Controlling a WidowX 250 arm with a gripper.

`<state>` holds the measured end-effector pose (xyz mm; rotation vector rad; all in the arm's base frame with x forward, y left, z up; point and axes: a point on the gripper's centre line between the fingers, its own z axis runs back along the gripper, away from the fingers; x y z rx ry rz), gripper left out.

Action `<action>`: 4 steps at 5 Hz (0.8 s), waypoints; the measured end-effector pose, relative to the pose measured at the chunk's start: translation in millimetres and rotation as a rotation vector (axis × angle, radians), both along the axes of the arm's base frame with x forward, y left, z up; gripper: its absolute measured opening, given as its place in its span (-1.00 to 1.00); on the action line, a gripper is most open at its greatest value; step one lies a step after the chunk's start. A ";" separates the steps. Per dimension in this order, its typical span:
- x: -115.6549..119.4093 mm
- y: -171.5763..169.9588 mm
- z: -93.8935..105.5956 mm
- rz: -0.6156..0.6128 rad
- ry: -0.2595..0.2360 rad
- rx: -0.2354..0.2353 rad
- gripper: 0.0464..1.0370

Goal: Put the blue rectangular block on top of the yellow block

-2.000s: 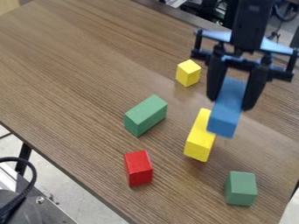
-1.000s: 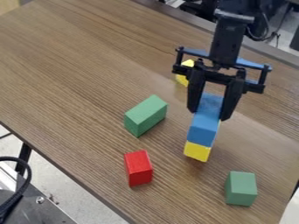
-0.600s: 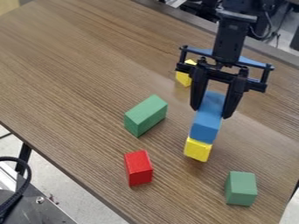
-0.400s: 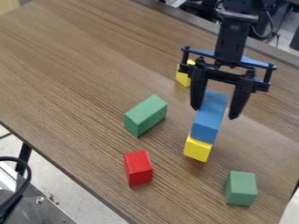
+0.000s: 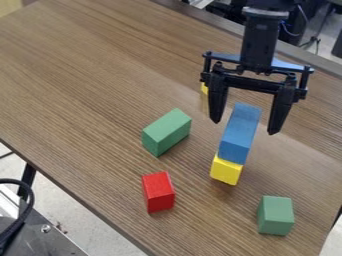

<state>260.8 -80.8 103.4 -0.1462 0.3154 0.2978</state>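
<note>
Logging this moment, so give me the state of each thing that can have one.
Gripper: open.
Blue block: released, resting on the long yellow block.
Long yellow block: under the blue block.
Red block: not stacked.

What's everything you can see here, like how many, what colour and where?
Blue rectangular block: one, blue, on top of the yellow block
Yellow block: one, yellow, under the blue one
Small block: one, yellow, partly behind the pincer
Green blocks: two, green, one left of the stack, one at lower right
Red block: one, red, lower middle
Table: one, brown, under the blocks
Cable: one, black, lower left
Arm: one, black, upper right
Pincer: one, black, open around the blue block
</note>
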 end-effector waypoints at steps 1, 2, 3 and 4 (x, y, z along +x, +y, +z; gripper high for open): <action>-3.7 4.4 14.8 0.016 -0.077 0.010 0.93; -3.3 7.0 18.0 -0.011 -0.102 0.017 0.93; -6.7 16.3 12.0 -0.014 -0.100 0.057 0.93; -8.1 34.7 19.1 0.012 -0.175 0.104 0.93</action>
